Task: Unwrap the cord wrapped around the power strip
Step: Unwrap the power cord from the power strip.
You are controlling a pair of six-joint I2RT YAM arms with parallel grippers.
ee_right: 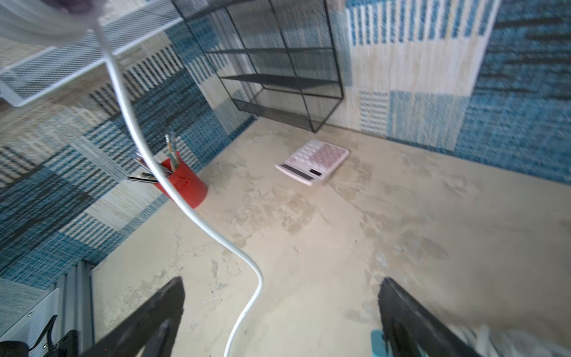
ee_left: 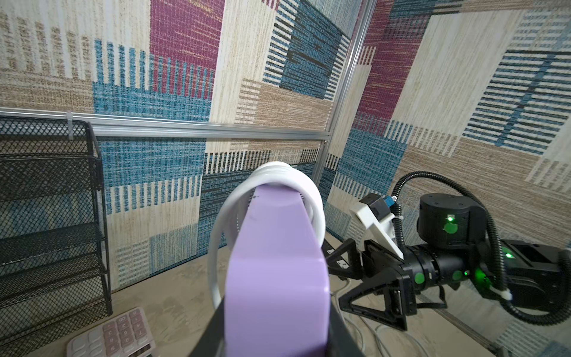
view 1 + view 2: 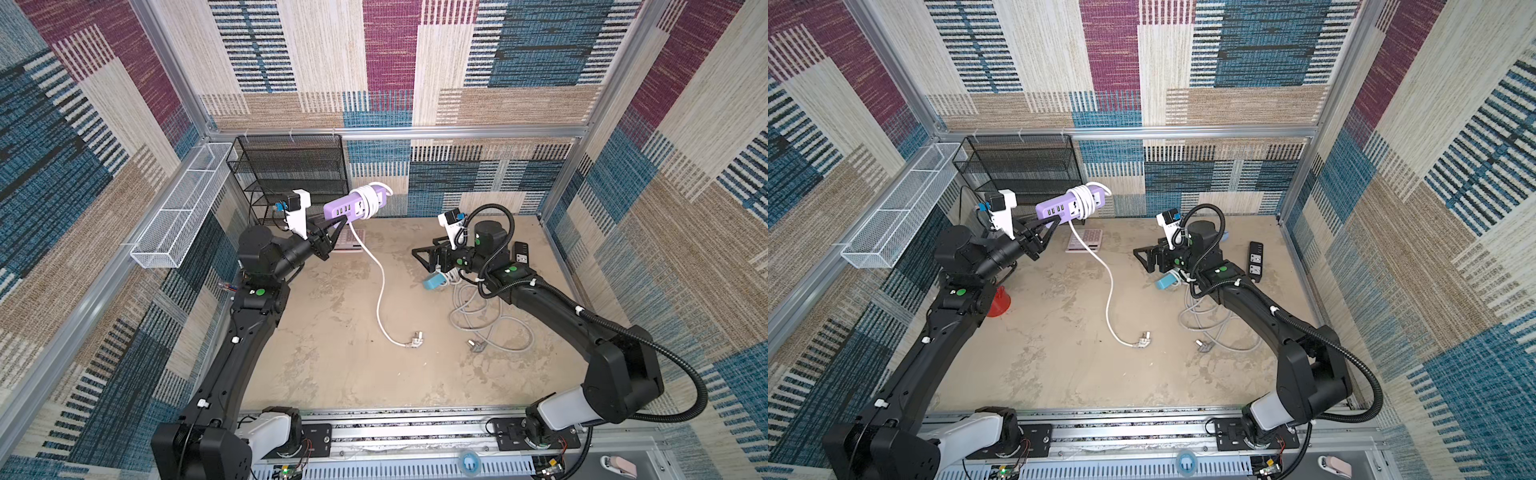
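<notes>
**Landmark:** calculator (image 3: 352, 246), flat on the table.

**Item 1, power strip (image 3: 343, 206).** Purple, held in the air above the calculator, level, with its far end pointing towards my right-arm side. My left gripper (image 3: 336, 222) is clenched on the near end. I judge that I hold it high so the cord can fall free and the wrapped end is open to my other arm.

**Item 2, cord (image 3: 380, 291).** White. Several turns sit bunched round the strip's far half, not yet undone. One loose length drops past the calculator and snakes across the table towards my base.

**Item 3, plug (image 3: 415, 337).** Lies on the table, well apart from the calculator on the base side, touching nothing but its cord.

**Item 4, right gripper (image 1: 281, 281).** Jaws wide apart, holding nothing. It hangs well above the table, on my right-arm side of the calculator, and faces the hanging length.

**Item 5, surroundings.**
- Black mesh rack (image 3: 291, 174): behind the calculator, against the wall.
- White wire basket (image 3: 178, 208): nearer to me than the rack, on the side wall.
- Red cup (image 1: 185, 185): holds pens, on my left-arm side of the calculator.

**Item 6, obstructions.** A teal strip (image 3: 434, 282) with a tangled grey cord (image 3: 478, 316) lies under my right wrist, and a black strip (image 3: 1255, 257) lies farther from the calculator. I judge the grey tangle to be the likeliest snag.
</notes>
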